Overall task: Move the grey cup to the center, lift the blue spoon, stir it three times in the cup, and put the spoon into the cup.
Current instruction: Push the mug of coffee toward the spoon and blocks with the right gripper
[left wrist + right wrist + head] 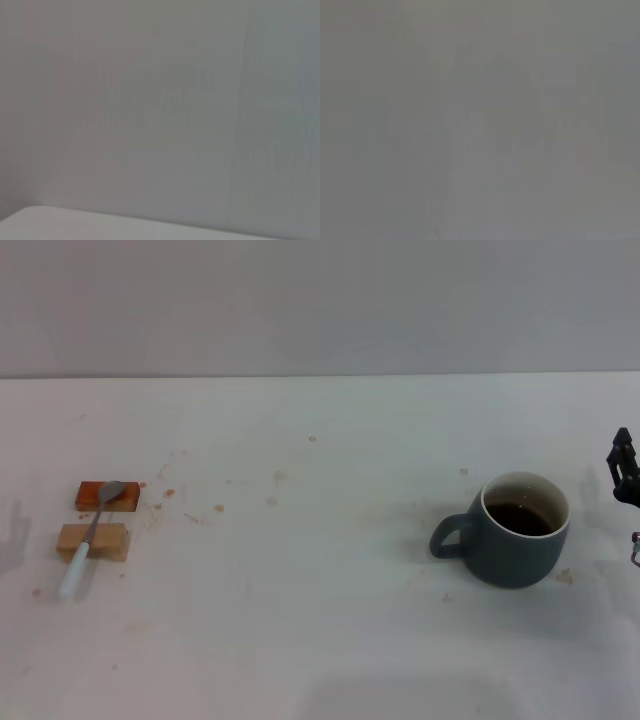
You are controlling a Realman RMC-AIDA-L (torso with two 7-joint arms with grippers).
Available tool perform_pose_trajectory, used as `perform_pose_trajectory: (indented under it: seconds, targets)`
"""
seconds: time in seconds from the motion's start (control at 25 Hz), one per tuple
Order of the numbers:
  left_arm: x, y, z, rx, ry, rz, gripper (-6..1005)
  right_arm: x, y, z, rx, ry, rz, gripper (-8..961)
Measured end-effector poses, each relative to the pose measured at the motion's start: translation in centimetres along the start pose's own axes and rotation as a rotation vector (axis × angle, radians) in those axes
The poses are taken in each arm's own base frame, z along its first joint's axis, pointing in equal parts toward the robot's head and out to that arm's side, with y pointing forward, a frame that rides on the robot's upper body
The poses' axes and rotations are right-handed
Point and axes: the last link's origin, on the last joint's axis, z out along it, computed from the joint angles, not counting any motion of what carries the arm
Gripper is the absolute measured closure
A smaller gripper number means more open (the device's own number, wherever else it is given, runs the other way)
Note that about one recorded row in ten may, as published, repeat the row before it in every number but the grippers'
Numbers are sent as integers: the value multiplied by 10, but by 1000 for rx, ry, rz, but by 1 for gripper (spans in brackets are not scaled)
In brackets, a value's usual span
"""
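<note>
While the grey cup [522,540] sits on the white desk [320,630] at our right, handle toward the middle and dark liquid inside, we see only a bit of the right gripper [626,480] at the right edge, just beside the cup & apart from it; can't tell how its jaws stand. The blue spoon [91,536] lies far left, bowl on an orange block [107,496], neck across a tan block [93,541]. Left gripper isn't seen. Wrist views show only blank wall and, in the left one, a strip of desk.
</note>
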Motion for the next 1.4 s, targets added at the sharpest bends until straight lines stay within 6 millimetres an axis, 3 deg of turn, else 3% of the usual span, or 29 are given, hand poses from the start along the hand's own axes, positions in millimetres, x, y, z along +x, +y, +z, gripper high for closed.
perform_pose_trajectory:
  seconds: [0.24, 0.6, 1.4]
  targets:
    - [-4, -5, 0, 15, -34, 8, 291, 3, -11, -11, 48, -17, 40, 424]
    - [-8, -4, 2, 15, -59, 9, 292, 10, -8, -18, 43, 9, 69, 425]
    - [-6, 1, 8, 2, -62, 26, 294, 6, -1, -8, 17, 6, 63, 426]
